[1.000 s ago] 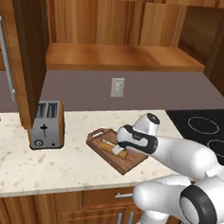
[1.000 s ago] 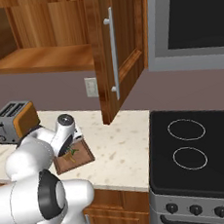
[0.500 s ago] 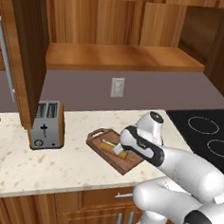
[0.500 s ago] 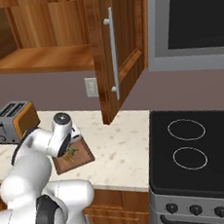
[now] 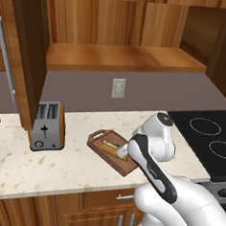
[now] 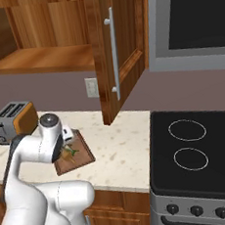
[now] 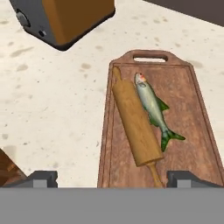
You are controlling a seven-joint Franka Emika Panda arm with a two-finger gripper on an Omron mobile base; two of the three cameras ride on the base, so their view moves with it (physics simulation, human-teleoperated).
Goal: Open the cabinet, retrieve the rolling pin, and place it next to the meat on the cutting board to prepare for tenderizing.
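The gripper [image 7: 109, 179] hangs wide apart and empty; below and ahead of its tips lies the slim tan wooden rolling pin [image 7: 132, 124], touching the silvery-green fish-shaped meat [image 7: 153, 108] on the reddish-brown handled cutting board [image 7: 188, 144]. A careless retreat might roll the pin off.

Speckled counter [image 5: 57, 168], black stovetop [image 6: 197, 150], mauve wall [image 5: 150, 91]

The board [image 7: 183, 127] lies flat on the bench [image 7: 57, 113], handle end toward the wall. On the board, the pin [image 7: 133, 122] and the fish [image 7: 153, 109] lie side by side along its length, touching or nearly so. The toaster [image 5: 47, 125] stands on the bench to the left of the board, apart from it. The stove [image 5: 213, 142] adjoins the bench on the right. The cabinet [image 5: 121, 34] hangs above the bench, doors swung outward. The pincer [image 7: 111, 178] hangs over the board's near end, jaws spread.
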